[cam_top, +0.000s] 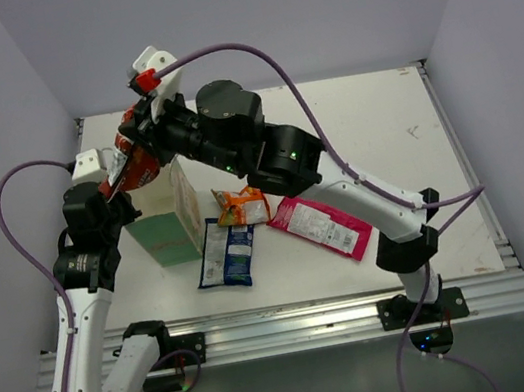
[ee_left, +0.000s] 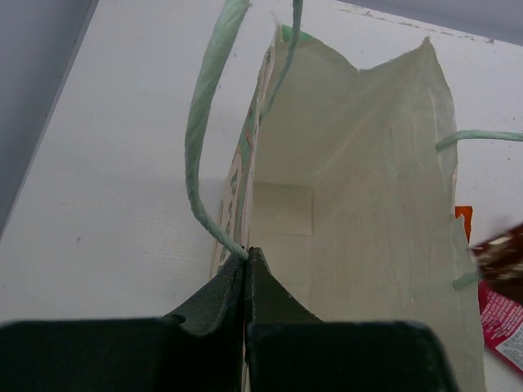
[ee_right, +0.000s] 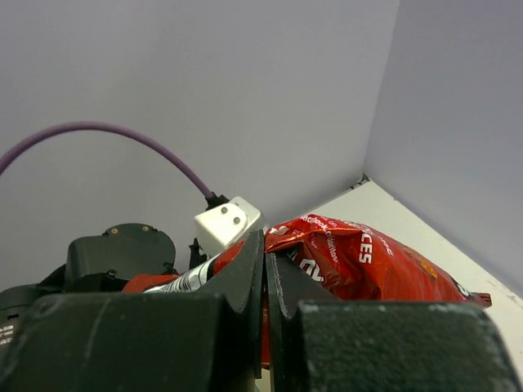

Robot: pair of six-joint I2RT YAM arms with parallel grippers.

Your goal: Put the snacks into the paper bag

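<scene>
Three snack packets (cam_top: 226, 251) lie on counter (cam_top: 381, 124), fourth held.
Right gripper (ee_right: 265, 253) clamps red packet (ee_right: 359, 257) near paper bag (ee_left: 368, 204) top; left gripper (ee_left: 246, 261) pinches its rim.

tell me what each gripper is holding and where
Right gripper: red snack packet, pinched at one end. Left gripper: paper bag, pinched on its top rim beside a handle end.

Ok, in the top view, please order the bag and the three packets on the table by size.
Largest: paper bag.
Then pink packet and blue packet, too alike to rank.
Smallest: orange packet.
</scene>
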